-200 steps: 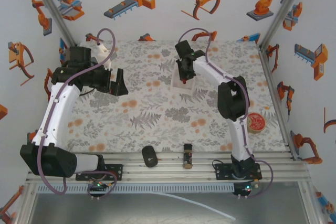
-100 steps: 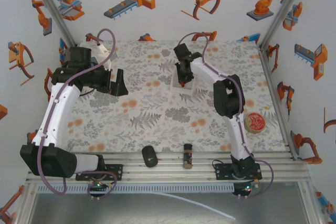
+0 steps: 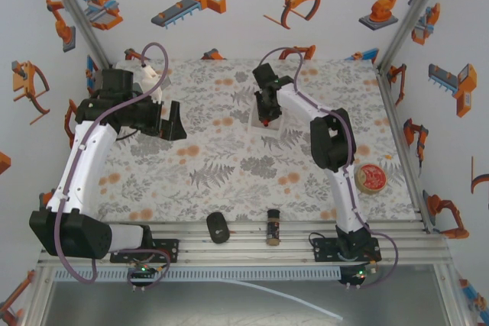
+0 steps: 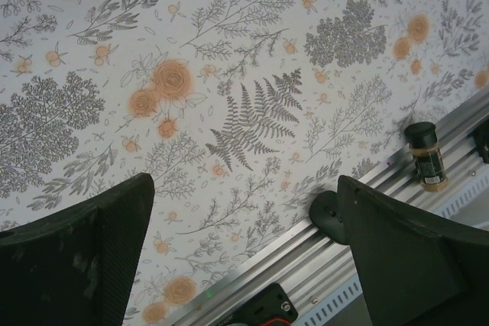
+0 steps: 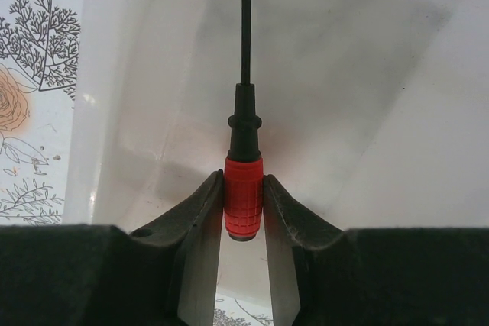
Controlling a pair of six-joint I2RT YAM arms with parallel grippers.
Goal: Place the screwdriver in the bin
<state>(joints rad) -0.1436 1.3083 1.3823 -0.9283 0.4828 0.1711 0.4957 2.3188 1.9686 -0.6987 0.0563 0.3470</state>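
Note:
My right gripper is shut on the red handle of the screwdriver, whose thin dark shaft points away toward the clear whitish bin below it. In the top view the right gripper hangs over the bin at the middle back of the table, with the screwdriver a small red spot at its tip. My left gripper is open, high over the left part of the table; its fingers frame bare floral cloth.
A short brown-black cylinder and a black oval object lie on the aluminium rail at the near edge. A round red-and-tan disc sits near the right edge. The floral cloth covers the table.
The right gripper with the screwdriver has shifted slightly left and nearer the front over the bin. The left arm has not moved.

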